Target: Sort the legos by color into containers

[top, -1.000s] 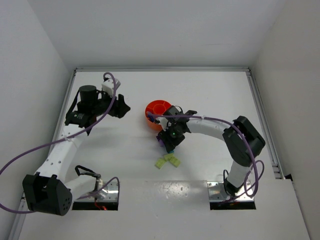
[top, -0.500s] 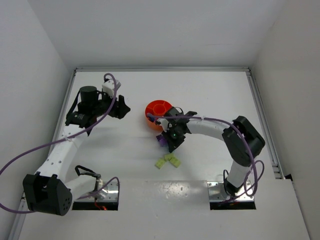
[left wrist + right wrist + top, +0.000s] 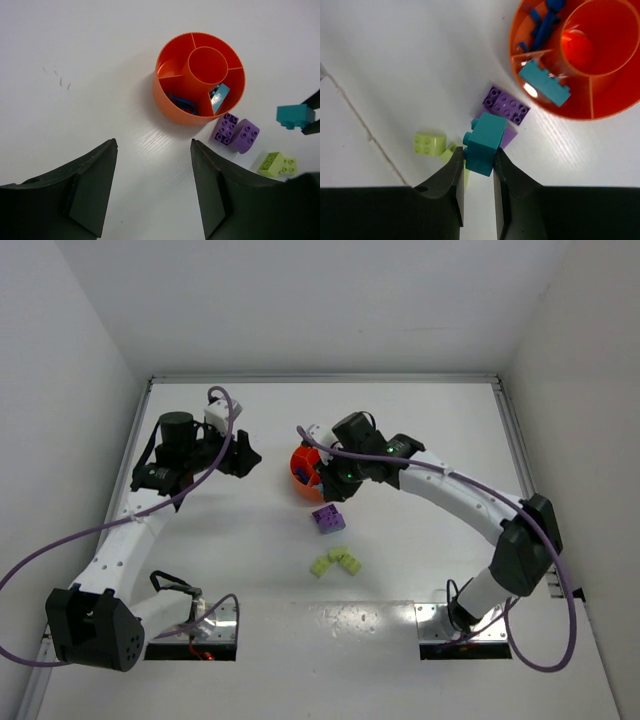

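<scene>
No legible text, labels, brand marks or numbers in any of the three views. Checked bowl (image 3: 170, 105), bricks (image 3: 226, 128) and table (image 3: 75, 50): nothing readable on them.

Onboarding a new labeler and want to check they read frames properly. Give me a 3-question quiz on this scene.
1. True or false: the left tool stands open with nothing between its fingers.
2. What does the right tool hold?
A. a yellow-green brick
B. a teal brick
C. nothing
3. How many purple bricks lie on the table beside the orange bowl?

Key: 1 true; 2 B; 3 two.
</scene>
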Available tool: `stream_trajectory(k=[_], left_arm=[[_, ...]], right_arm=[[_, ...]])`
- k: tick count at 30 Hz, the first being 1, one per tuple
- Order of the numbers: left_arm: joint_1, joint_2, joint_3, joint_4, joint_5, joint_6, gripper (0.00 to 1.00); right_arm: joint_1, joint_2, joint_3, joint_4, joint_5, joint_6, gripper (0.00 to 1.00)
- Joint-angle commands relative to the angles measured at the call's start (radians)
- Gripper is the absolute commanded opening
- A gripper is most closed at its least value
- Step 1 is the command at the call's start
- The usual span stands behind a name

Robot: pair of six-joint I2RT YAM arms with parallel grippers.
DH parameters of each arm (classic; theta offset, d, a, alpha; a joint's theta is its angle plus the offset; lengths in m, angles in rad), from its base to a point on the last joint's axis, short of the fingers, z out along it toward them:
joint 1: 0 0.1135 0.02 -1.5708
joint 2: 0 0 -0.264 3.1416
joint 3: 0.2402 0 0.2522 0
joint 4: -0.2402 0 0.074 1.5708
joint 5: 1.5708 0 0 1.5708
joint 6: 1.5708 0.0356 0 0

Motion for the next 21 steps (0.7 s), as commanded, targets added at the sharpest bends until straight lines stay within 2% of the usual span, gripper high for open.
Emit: stream_trajectory(k=[1,9,21], left_arm=[[0.013,-0.031,0.001,0.037,0.020,0.009,0.66],[0.013,-0.032,0.001,0.037,0.011,0.018,0.66],[0.013,-0.032,0.001,0.037,0.011,0.036,0.66]], right_arm=[[-0.004,0.079,0.095,-0.006,0.079,-0.013,0.02],[-0.025,0.193,0.204,-0.017,0.128,0.017,0.01],[-0.065,0.274,0.242,-0.017,0.148,0.040,0.01]])
